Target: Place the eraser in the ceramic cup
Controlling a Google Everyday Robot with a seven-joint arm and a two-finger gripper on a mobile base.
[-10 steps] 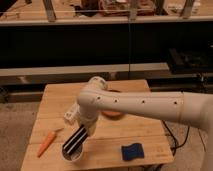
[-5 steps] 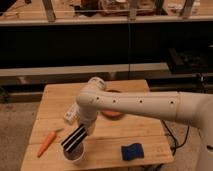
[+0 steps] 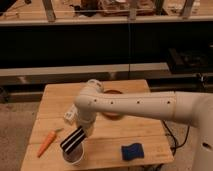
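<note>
We see the gripper (image 3: 81, 134) just above the ceramic cup (image 3: 73, 156), apparently clamping the eraser (image 3: 72, 139) tilted over its rim. Carrot (image 3: 45, 143) left of the cup, blue pad (image 3: 132, 151) right.

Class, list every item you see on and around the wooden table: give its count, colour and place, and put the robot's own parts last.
Eraser: one, black with thin white stripes, tilted just above the cup at the front left, at the gripper.
Ceramic cup: one, white, front-left edge of the table.
Carrot: one, orange, left side of the table.
Sponge: one, blue, front right of the table.
Plate: one, orange, back centre, mostly hidden behind the arm.
Small white object: one, left of the arm; cannot tell what it is.
Table: one, light wood.
Arm: one, white, reaching in from the right.
Gripper: one, above the cup, at the eraser.
</note>
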